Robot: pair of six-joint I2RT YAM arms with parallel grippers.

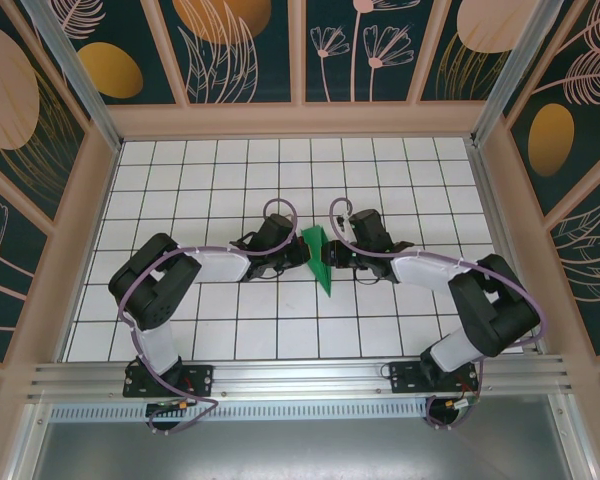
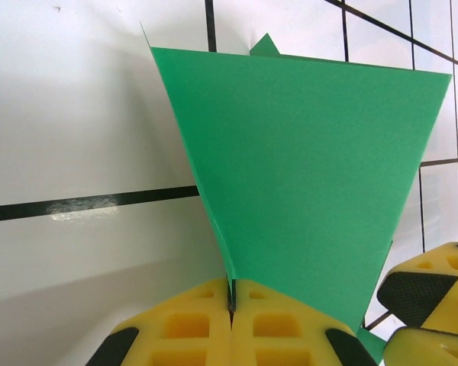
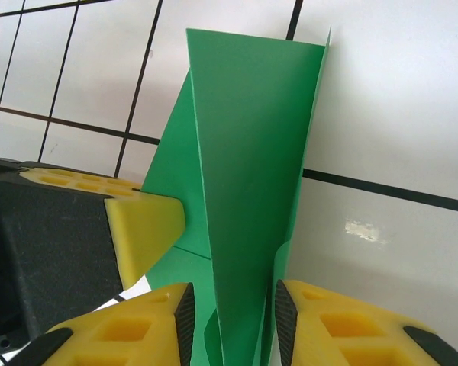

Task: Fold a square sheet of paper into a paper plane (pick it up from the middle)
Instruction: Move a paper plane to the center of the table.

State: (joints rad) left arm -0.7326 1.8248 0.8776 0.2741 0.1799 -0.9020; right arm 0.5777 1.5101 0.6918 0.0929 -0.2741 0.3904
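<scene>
Inspection, fold in progress. The paper plane (image 1: 320,260) sits at the centre of the worktop (image 1: 200,180), between the two arms. It is a slim green dart with its point towards the near edge. I cannot tell from above whether that point rests on the tiles or hangs just off them.

Left claw (image 2: 231,296): together, clamped on the plane's lower folded edge, and the paper fans upward from the pinch as a broad flat panel.

Right claw (image 3: 233,301): the jaws stand part-way apart, one on each side of the upright fold, with little slack. I cannot tell whether the pads (image 3: 185,316) bear on the paper yet.

Judgement: the step in hand is taking a second hold beside the first, ready to set or sharpen the centre crease.

Recommendations:
- Hold the left pinch firm and stationary, since it is the reference for the crease.
- Bring the right jaws in square to the fold, low near the keel, so the layers stack without skewing.
- Avoid trapping the loose wing panel.
- Pull the two claws apart only gently, because thin paper tears at a pinch.
</scene>
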